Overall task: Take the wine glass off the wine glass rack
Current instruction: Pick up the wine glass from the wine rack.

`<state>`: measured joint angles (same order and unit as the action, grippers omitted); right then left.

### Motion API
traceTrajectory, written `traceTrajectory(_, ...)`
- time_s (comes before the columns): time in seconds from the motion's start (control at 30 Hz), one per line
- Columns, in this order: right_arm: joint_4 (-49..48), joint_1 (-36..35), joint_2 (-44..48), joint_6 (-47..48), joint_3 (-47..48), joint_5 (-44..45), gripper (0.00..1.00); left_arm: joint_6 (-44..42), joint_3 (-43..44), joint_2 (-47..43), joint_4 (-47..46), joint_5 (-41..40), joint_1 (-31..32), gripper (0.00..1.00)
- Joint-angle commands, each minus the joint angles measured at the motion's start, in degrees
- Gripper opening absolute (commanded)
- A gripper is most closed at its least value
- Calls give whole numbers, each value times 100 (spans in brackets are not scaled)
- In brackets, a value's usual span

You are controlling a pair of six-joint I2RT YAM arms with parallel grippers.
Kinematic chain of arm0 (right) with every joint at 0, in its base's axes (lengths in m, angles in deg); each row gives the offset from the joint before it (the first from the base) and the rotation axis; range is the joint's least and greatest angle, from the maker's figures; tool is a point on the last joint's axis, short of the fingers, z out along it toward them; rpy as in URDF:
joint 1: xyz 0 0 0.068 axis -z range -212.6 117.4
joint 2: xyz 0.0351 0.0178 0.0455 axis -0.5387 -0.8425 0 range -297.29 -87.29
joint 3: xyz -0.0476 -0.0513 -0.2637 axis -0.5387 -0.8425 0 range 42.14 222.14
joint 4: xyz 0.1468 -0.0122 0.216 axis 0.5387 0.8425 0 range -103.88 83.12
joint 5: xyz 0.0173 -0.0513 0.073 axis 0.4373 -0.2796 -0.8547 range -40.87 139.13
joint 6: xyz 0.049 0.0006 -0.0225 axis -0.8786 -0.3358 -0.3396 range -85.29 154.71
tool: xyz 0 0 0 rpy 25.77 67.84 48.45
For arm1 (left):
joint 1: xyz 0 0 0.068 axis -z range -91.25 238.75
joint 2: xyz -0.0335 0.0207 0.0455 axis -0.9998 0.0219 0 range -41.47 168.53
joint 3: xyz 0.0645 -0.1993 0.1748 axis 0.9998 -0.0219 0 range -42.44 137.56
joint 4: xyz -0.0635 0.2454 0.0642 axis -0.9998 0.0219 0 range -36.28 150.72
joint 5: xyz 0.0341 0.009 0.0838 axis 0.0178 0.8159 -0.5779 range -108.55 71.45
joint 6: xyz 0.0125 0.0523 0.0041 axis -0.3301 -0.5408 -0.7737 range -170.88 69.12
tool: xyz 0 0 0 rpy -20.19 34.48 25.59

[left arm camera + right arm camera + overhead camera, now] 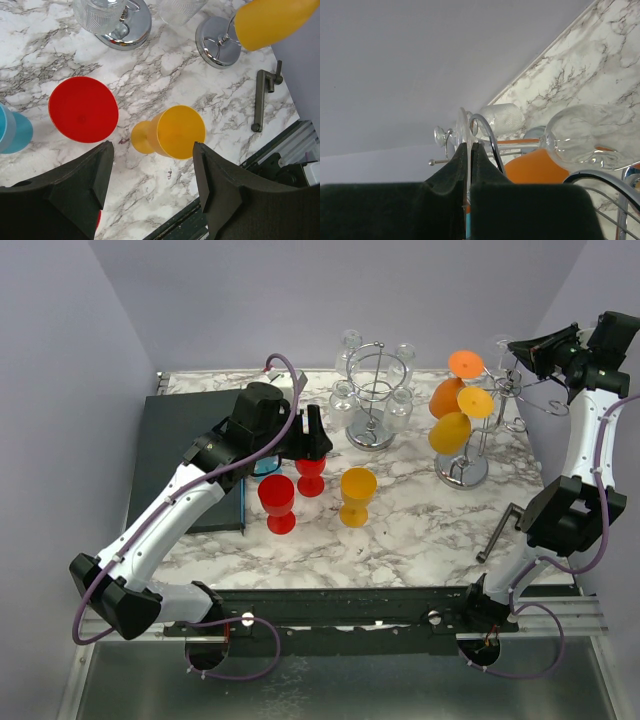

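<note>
A clear wine glass (590,137) hangs upside down on the chrome wine glass rack (487,131) at the back right of the table. My right gripper (470,146) is shut on the thin round foot (463,124) of that glass, and the chrome wire runs just right of the fingers. From above, the right gripper (517,352) sits high at the rack's top. My left gripper (152,170) hangs open over the marble with nothing between its fingers. Ahead of it stand a yellow glass (175,132) and a red glass (82,110).
The same rack (462,468) also carries orange glasses (449,430), and a wire rack (373,390) holds clear patterned glasses. Two red glasses (277,502) and a yellow one (357,495) stand mid-table. A dark mat (185,430) lies at left, a crank handle (497,530) at right.
</note>
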<state>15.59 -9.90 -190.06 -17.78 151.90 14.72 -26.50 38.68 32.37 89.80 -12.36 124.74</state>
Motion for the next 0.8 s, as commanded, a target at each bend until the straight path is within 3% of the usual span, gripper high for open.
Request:
traceTrajectory(0.0,-182,-22,-58,-44,60,23,1,-39,-58,-177,-93,110,-30,71)
traceTrajectory(0.77,-1118,-22,164,-588,-341,-288,1,-38,-80,-248,-105,101,-74,71)
